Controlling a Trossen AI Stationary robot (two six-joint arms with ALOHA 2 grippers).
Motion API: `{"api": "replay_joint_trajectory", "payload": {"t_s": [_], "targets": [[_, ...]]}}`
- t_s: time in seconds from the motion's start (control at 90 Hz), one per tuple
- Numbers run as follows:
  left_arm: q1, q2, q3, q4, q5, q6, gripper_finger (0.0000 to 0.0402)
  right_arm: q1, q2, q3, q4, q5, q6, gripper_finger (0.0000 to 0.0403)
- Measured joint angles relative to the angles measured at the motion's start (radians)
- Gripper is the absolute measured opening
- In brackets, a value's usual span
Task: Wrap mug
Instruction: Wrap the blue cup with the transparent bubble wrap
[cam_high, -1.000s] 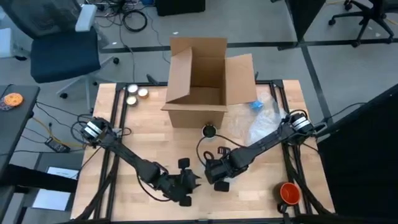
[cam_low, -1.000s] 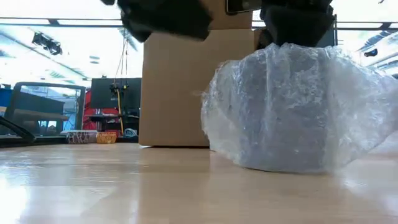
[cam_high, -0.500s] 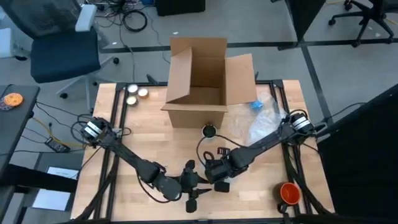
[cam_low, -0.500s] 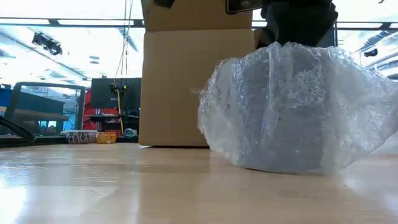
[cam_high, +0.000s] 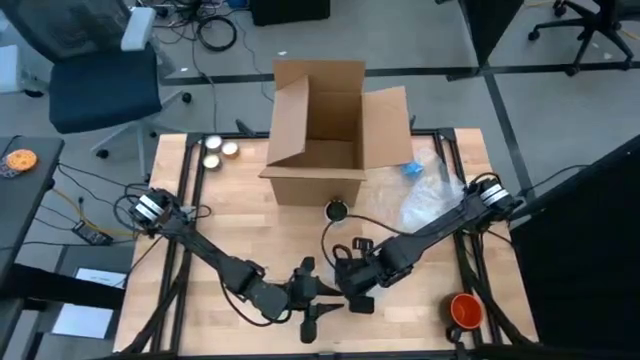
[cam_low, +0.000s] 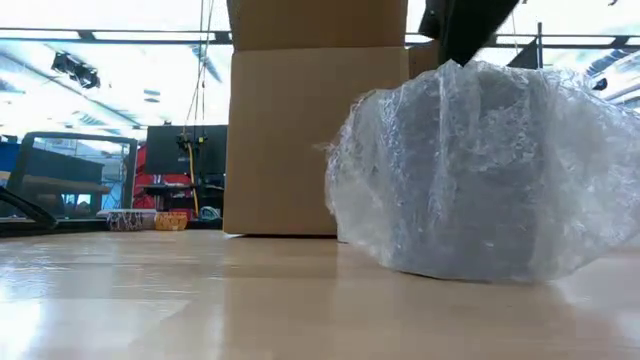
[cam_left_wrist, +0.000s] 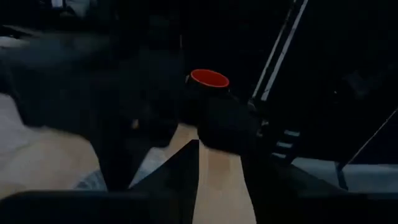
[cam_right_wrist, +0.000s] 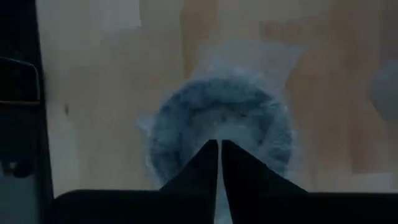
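The mug, bundled in clear bubble wrap (cam_low: 470, 170), stands on the wooden table (cam_high: 230, 215). From above it shows as a round grey bundle (cam_right_wrist: 221, 124). In the high view my right arm hides it. My right gripper (cam_right_wrist: 219, 148) is shut right over the bundle's top, and its dark tip (cam_low: 458, 35) reaches down to the wrap's peak. My left gripper (cam_high: 310, 298) stands open just left of it near the table's front edge, holding nothing. My right gripper points down at the middle of the wrapped mug's top (cam_right_wrist: 219, 134) with its fingers shut. Whether it touches or pinches the wrap there, I cannot tell. The bundle stands on the table.
An open cardboard box (cam_high: 320, 140) stands at the far middle. Loose bubble wrap (cam_high: 425, 195) lies to its right. An orange mug (cam_high: 465, 310) sits at the near right corner, also visible in the left wrist view (cam_left_wrist: 208, 79). Tape rolls (cam_high: 220, 150) lie far left.
My left gripper has shifted right, closer to the bundle and toward the table's near edge, turned about, and left the low view. My right gripper has risen a little above the bundle and shifted slightly toward the near right. The wrap's top stands a bit higher than before.
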Motion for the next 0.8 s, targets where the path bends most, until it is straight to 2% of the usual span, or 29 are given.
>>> {"api": "replay_joint_trajectory", "payload": {"t_s": [0.8], "targets": [[0.000,0.000,0.000,0.018,0.000,0.000,0.0105,0.001,-0.024,0.003,0.003,0.002,0.000,0.0000]]}}
